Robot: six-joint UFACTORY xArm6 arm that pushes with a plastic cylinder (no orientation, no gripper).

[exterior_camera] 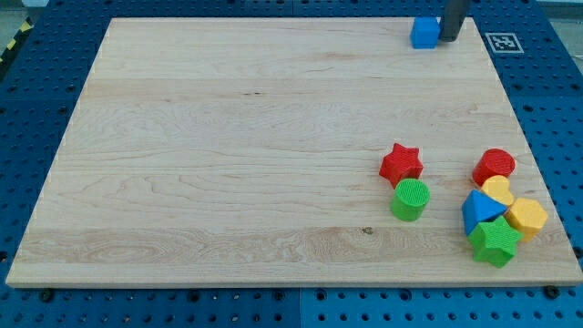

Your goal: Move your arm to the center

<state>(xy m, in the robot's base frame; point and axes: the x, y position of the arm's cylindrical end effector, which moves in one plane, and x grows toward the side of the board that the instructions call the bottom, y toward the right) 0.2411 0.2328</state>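
My tip [449, 38] is at the top right of the wooden board [228, 137], touching the right side of a blue cube [424, 33]. The rod rises out of the view's top edge. At the lower right lie a red star [401, 164] and a green cylinder [410, 199] just below it. Further right is a tight cluster: a red cylinder [494, 166], a yellow heart [497, 190], a blue triangle [480, 212], a yellow hexagon [526, 219] and a green star [495, 240].
The board rests on a blue perforated table [36, 91]. A black-and-white marker tag [503, 42] sits on the table just right of the board's top right corner. Yellow-black tape [14, 41] shows at the far left.
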